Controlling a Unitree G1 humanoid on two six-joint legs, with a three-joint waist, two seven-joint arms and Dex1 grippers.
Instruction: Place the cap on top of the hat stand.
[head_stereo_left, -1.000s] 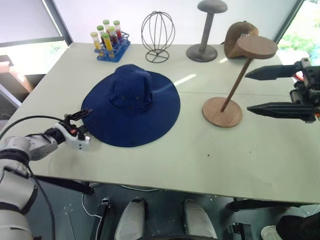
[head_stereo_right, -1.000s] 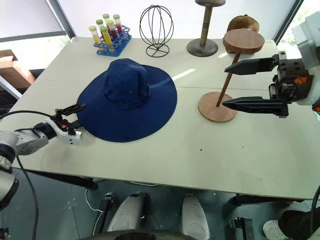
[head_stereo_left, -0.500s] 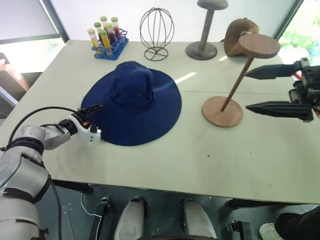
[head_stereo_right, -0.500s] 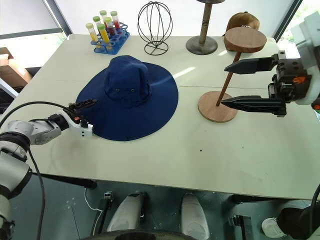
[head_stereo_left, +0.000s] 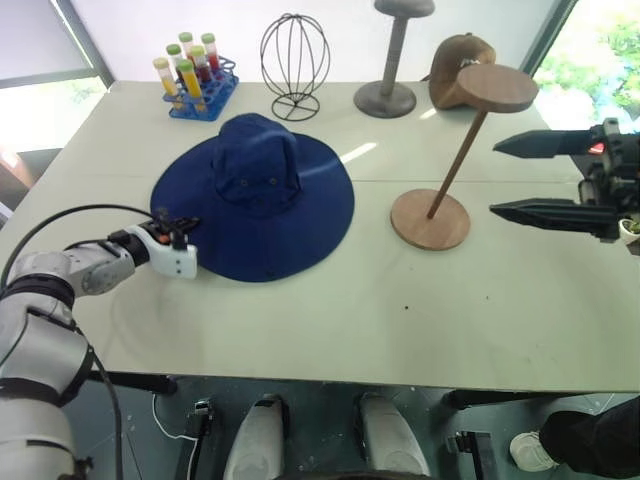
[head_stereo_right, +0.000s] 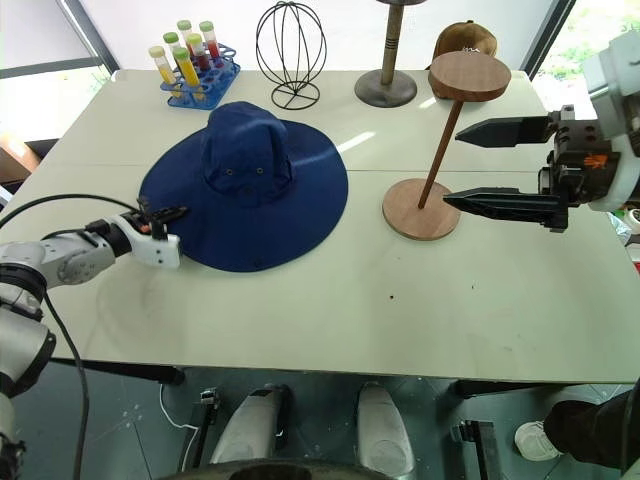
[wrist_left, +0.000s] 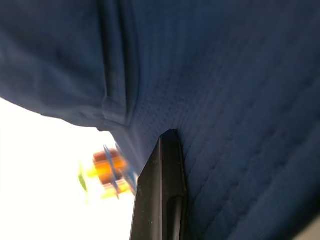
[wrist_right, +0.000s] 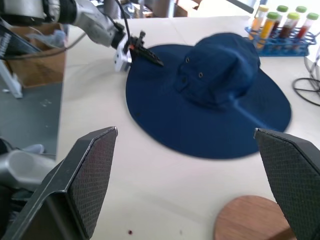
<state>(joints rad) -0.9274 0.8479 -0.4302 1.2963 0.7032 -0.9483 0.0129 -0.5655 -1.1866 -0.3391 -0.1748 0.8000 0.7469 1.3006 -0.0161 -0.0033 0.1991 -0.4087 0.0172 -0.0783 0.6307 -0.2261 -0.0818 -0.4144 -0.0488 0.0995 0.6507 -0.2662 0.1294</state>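
Observation:
The navy-blue cap (head_stereo_left: 255, 195) lies flat on the white table, left of centre, crown up. My left gripper (head_stereo_left: 185, 222) is at the brim's near-left edge and shut on it. In the left wrist view the quilted blue brim (wrist_left: 240, 100) lies against a black finger (wrist_left: 161, 195). The wooden hat stand (head_stereo_left: 430, 218) stands to the right of the cap, its slanted rod rising to a round disc (head_stereo_left: 497, 87). My right gripper (head_stereo_left: 494, 180) hovers wide open just right of the stand, holding nothing, and points toward the cap (wrist_right: 215, 85).
Along the far edge of the table stand a blue rack of test tubes (head_stereo_left: 190, 80), a black wire globe form (head_stereo_left: 294, 60), a grey pedestal stand (head_stereo_left: 385, 95) and a small brown cap (head_stereo_left: 455, 70). Bare table surface (head_stereo_left: 400, 310) stretches in front.
My left gripper has rolled, edged toward the cap and gone from open to shut on the brim's edge. The right gripper has stayed put. The camera view has shifted a little.

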